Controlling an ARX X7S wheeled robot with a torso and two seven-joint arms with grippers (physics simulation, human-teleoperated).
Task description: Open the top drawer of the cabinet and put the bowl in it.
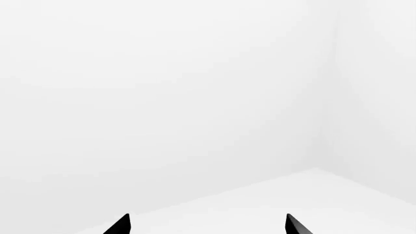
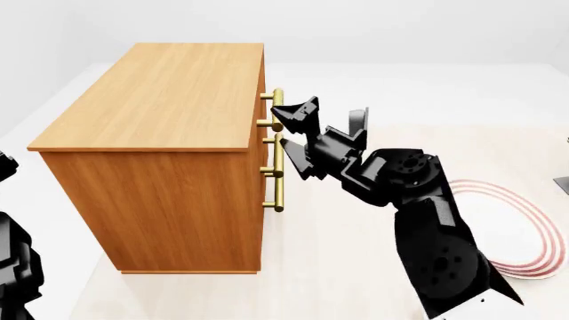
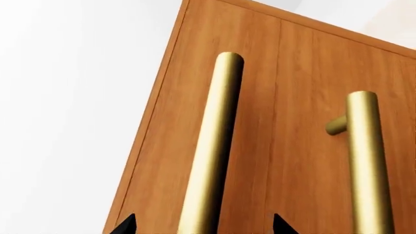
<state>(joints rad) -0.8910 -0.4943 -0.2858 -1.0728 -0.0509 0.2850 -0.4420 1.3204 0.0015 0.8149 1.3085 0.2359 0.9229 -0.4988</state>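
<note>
The orange-brown cabinet (image 2: 160, 100) stands at the left in the head view, with its brass handles on the side facing right. My right gripper (image 2: 288, 136) is at those handles. In the right wrist view it (image 3: 202, 225) is open, with one jaw on each side of a brass bar handle (image 3: 215, 146). This is the handle nearest the cabinet's edge, on what looks like the top drawer (image 3: 188, 97). The drawer fronts lie flush and shut. My left gripper (image 1: 208, 226) is open and empty, facing only white wall and floor. The bowl is only partly in view.
A flat white plate with red rim rings (image 2: 534, 220) lies on the floor at the right, behind my right arm. A second brass handle (image 3: 367, 161) runs beside the first. My left arm (image 2: 13, 260) hangs at the far left, beside the cabinet.
</note>
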